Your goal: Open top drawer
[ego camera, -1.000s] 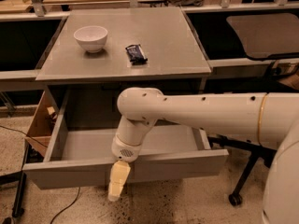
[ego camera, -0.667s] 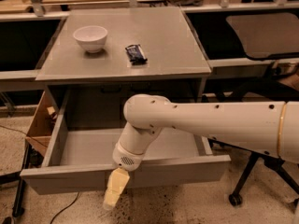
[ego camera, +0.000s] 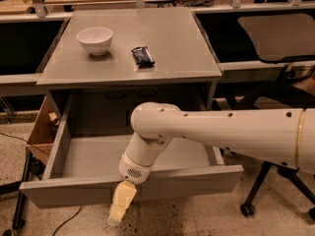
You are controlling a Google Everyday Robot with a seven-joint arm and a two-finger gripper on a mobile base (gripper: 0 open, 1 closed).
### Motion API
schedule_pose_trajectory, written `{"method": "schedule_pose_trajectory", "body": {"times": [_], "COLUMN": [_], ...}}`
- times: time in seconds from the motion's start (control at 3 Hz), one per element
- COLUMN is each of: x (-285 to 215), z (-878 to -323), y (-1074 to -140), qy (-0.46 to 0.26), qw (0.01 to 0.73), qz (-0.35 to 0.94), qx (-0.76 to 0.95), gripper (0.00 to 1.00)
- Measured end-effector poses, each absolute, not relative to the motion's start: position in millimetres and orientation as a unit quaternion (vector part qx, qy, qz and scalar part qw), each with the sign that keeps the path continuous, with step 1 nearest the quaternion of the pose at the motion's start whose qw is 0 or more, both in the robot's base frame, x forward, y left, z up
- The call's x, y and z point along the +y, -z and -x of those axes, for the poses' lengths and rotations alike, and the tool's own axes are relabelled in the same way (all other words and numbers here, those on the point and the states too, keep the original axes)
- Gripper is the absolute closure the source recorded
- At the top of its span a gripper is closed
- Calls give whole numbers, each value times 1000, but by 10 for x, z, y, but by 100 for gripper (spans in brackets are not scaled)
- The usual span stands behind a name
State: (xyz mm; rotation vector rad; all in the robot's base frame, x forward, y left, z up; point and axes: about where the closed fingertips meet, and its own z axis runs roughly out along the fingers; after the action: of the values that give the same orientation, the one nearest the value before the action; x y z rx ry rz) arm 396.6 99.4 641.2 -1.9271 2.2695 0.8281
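Note:
The top drawer [ego camera: 74, 193] is a wide grey drawer under the grey cabinet top, pulled far out toward me, with its bare inside showing. My white arm reaches in from the right and bends down over the drawer's front panel. My gripper [ego camera: 119, 206], with cream-coloured fingers, hangs in front of the front panel near its middle, pointing down toward the floor. I cannot tell whether it touches the panel.
On the cabinet top [ego camera: 172, 48] stand a white bowl [ego camera: 95, 39] and a dark snack packet [ego camera: 142, 56]. A cardboard box [ego camera: 42, 129] sits left of the drawer. An office chair base [ego camera: 275, 188] is at the right. Speckled floor lies in front.
The drawer has slid further out toward me. My gripper has moved toward me with the front panel, and the arm has come forward.

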Motion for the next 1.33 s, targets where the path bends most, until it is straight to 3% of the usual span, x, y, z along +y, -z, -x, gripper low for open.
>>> {"method": "schedule_pose_trajectory", "body": {"times": [1.33], "x": [795], "z": [-3789], "y": [-6411], "qy": [-243], "qw": [63], "qz": [593], "qx": [765], "gripper": [0]}}
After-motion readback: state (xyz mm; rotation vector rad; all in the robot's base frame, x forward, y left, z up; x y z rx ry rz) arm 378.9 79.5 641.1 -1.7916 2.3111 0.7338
